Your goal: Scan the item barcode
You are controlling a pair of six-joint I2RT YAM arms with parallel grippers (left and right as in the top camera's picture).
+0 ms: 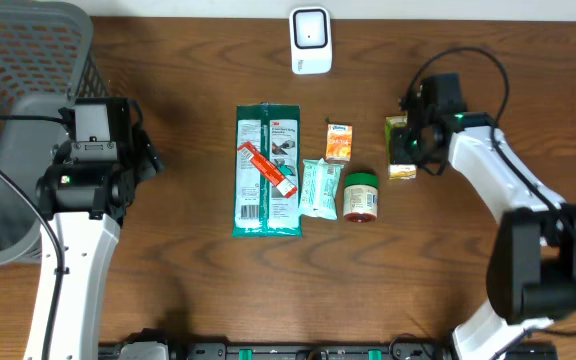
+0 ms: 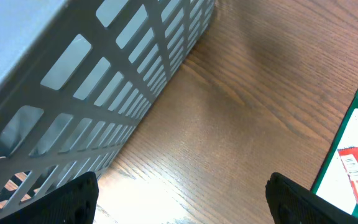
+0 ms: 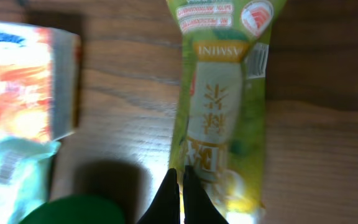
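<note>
Right gripper (image 3: 180,185): tips pressed together at green packet (image 3: 225,106) edge, contact unclear in blur. Left gripper (image 2: 182,202) spread wide beside basket (image 2: 73,81).

The table (image 2: 241,93) is brown grained wood with a soft sheen, the basket (image 2: 73,81) matt grey plastic, the green packet (image 3: 225,106) glossy printed film.
</note>
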